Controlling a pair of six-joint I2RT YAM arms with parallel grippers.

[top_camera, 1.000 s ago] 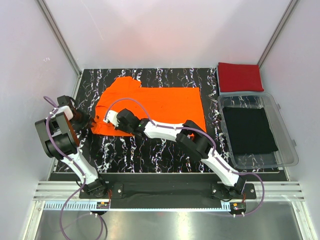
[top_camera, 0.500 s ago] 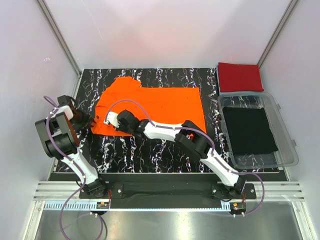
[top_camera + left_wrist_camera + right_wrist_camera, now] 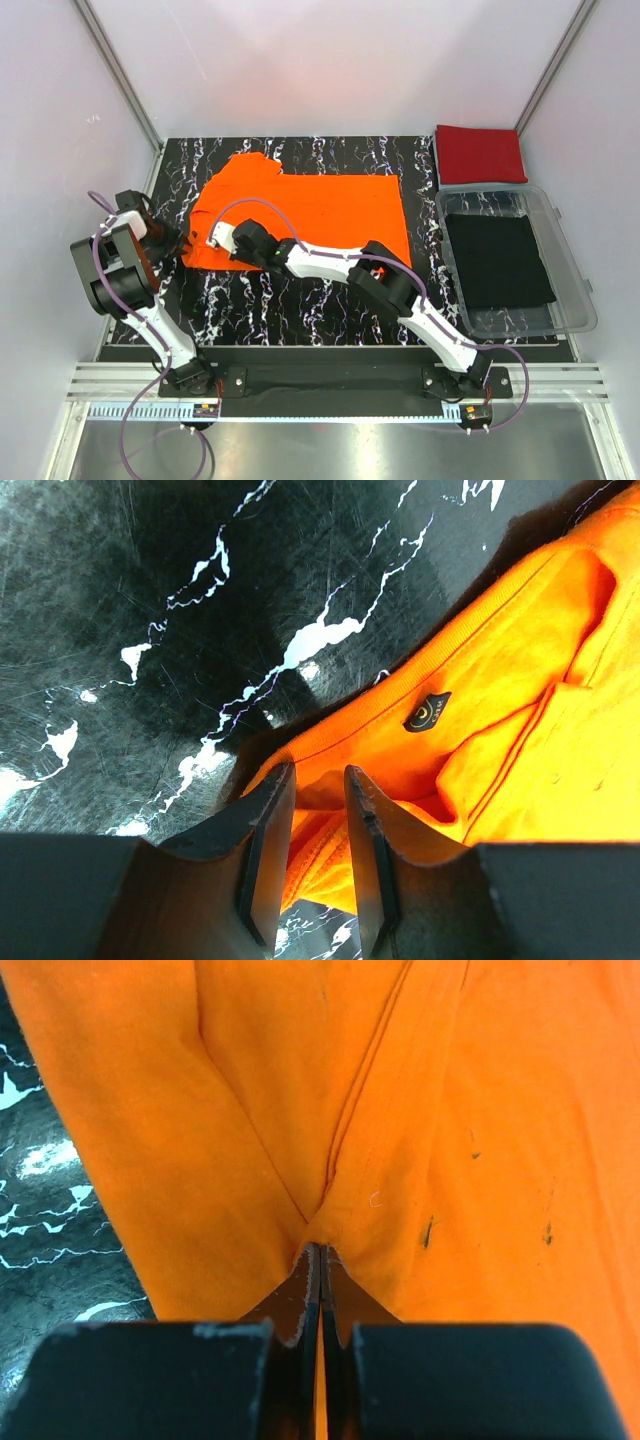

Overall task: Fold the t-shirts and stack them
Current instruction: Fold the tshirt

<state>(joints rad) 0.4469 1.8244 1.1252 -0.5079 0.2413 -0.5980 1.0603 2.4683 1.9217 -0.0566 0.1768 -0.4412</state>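
Note:
The orange t-shirt (image 3: 320, 205) lies spread on the black marbled table (image 3: 300, 300), with its near left part bunched. My left gripper (image 3: 183, 244) is at the shirt's near left corner. In the left wrist view its jaws (image 3: 318, 780) are nearly closed on a thick fold of the orange cloth (image 3: 520, 680). My right gripper (image 3: 212, 238) reaches across to the same corner. In the right wrist view it (image 3: 320, 1252) is shut and pinches a pleat of the orange cloth (image 3: 460, 1100). The deep red t-shirt (image 3: 481, 153) lies folded at the back right.
A clear plastic bin (image 3: 575, 290) with a folded black cloth (image 3: 498, 260) stands at the right, in front of the red t-shirt. White walls and metal posts close in the table. A small black label (image 3: 427, 710) sits on the orange hem.
My right gripper has barely moved and has just closed on the cloth. The left gripper and the rest of the shirt have barely moved.

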